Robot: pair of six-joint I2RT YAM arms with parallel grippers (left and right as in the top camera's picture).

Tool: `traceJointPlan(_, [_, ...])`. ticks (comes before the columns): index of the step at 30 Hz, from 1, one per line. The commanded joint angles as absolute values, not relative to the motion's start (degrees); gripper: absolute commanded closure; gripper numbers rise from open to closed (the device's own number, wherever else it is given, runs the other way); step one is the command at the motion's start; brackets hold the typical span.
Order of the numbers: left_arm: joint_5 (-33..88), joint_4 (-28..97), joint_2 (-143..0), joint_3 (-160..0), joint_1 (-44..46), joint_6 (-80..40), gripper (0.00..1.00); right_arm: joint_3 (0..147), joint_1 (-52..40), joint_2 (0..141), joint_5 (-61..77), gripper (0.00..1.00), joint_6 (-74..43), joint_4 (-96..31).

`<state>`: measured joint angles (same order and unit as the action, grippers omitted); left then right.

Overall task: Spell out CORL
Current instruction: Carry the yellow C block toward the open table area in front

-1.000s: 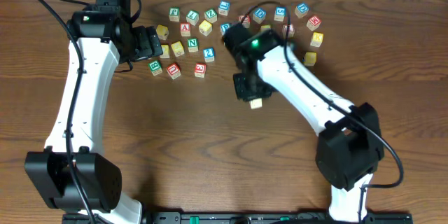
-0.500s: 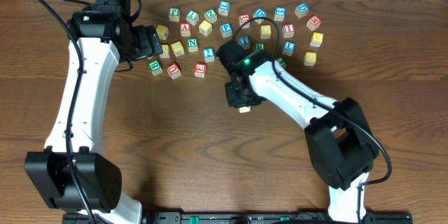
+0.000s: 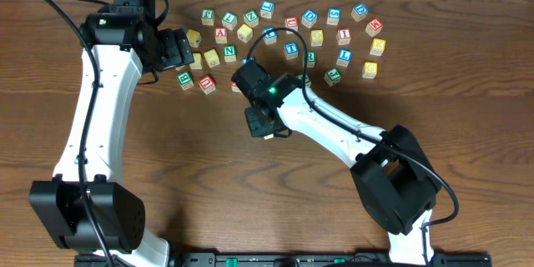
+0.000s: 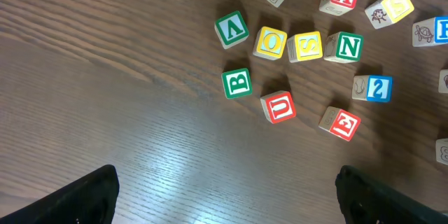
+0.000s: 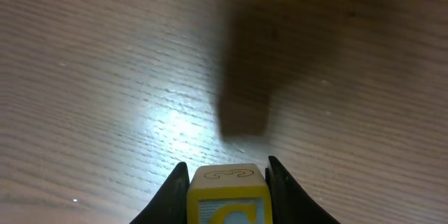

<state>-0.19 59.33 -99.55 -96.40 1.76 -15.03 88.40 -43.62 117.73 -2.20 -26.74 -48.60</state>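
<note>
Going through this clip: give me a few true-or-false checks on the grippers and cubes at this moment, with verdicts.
1. The right gripper is shut on a yellow-framed cube. True.
2. The left gripper grips a cube. False: it is open and empty.
3. The green B cube lies next to the red U cube. True.
4. The right gripper hangs directly over the loose cubes. False: it is over bare table, apart from them.

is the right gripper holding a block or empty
Holding one: in the right wrist view the right gripper pinches a yellow-framed cube from both sides.
</note>
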Motion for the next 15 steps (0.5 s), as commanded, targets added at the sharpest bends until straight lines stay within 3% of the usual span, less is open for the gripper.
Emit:
traceJointPlan(1, [-0.67,59.27,-99.29,-96.82,1.58,-16.51,0.02,88.03,-45.08,118.26,-4.62,0.95,-26.94,-48.34])
traceJointPlan(15, [-0.64,59.29,-99.29,-96.82,1.58,-16.86,0.02,87.53,-47.09,121.27,-6.22,0.96,-25.58,-42.74])
